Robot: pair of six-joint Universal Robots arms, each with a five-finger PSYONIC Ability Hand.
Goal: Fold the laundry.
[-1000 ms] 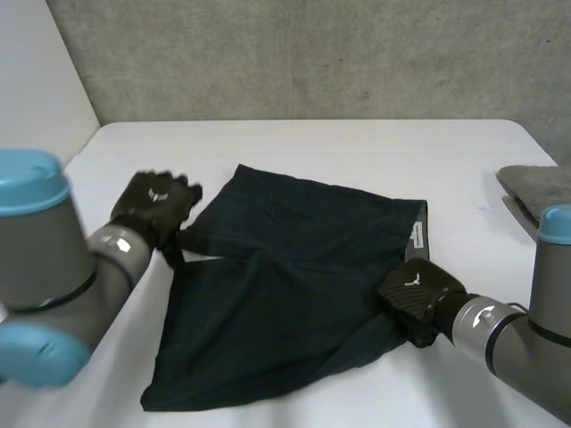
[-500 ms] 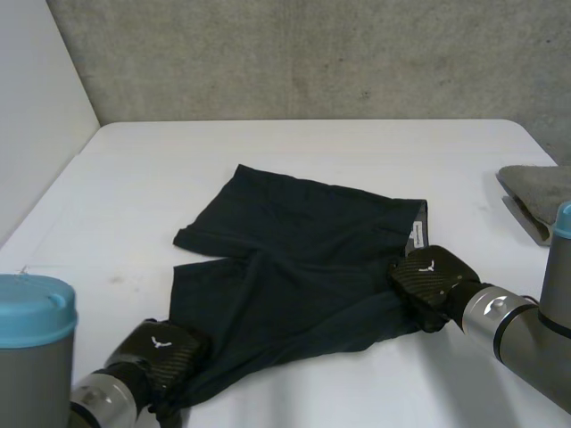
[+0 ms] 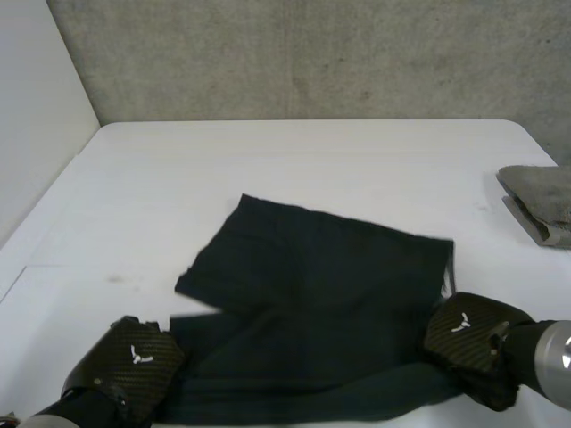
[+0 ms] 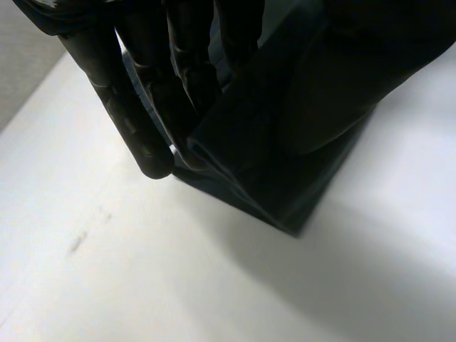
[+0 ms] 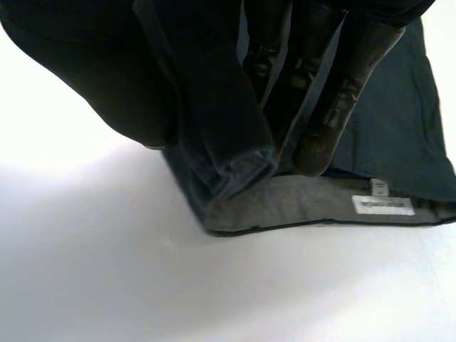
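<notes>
- Lower left of the head view: left robot hand (image 3: 134,361) is held above the worktop (image 3: 312,152), back of hand up, at the near-left leg corner of the dark shorts (image 3: 312,285).
- Left wrist view: its fingers (image 4: 146,107) curl down over a doubled hem edge, w/ cloth bunched betw. fingers & thumb side. Grip is narrow and closed on the shorts.
- Lower right of the head view: right robot hand (image 3: 468,334) is also held above the worktop, w/ its grey forearm running off the right edge. It sits at the near-right corner, by the waistband.
- Right wrist view: its fingers (image 5: 342,100) press onto the fabric, w/ a thick fold pinched against the thumb side, so it's holding the shorts too.
- Grey waistband lining (image 5: 299,206) w/ a white label (image 5: 382,205) lies just past those fingertips.
- Shorts lie centre to lower centre of the frame. The far part is flat; the near edge is rolled into a ridge betw. the two hands.
- Worktop is white & matte, w/ a small dark smudge (image 3: 114,279) left of the shorts.
- Room: rough concrete wall (image 3: 312,53) runs across the upper frame, w/ a plain white panel (image 3: 36,107) at upper left.
- Other things: a folded grey cloth (image 3: 540,201) lies at the right edge of the frame, on the worktop, well apart from the shorts & both hands.
</notes>
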